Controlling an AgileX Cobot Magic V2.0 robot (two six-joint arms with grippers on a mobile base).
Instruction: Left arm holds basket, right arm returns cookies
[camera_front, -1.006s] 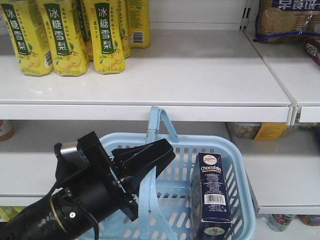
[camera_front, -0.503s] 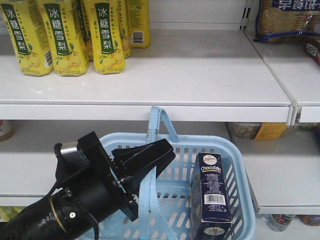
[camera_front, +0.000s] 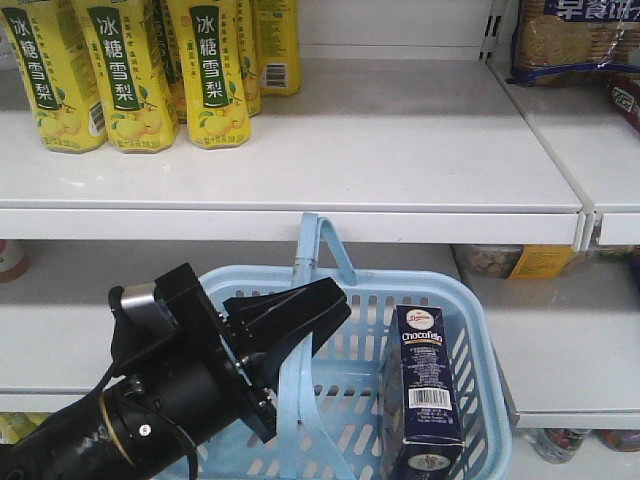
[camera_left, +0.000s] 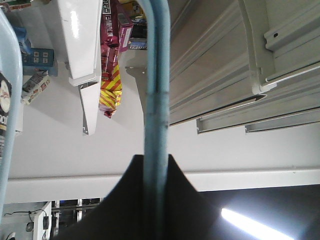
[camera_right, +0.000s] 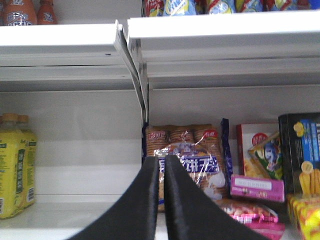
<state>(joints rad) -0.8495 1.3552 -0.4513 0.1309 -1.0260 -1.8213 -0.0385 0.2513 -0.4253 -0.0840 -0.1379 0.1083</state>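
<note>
1. Upper left of the front view, yellow drinks stand on the white shelf, whose middle and right stretch is bare.
2. Lower left, the left claw is closed around the hoop handle of the basket. The wrist view shows the bar running straight between the black fingers.
3. The basket sits bottom centre, below the shelf edge. It holds only the cookies, as far as the slotted walls show.
4. The cookies stand upright against the basket's right wall, barcode label facing the camera, top end below the rim.
5. The carton looks light and stiff, but thin card would likely dent under a hard squeeze and its glossy faces may slip. The best hold seems to be across the two broad faces near the exposed top, lifting straight up to clear the rim and handle.
6. The right claw is out of the front view. Its own camera shows the fingers almost together with nothing between them, facing a biscuit bag on a shelf at centre right.
</note>
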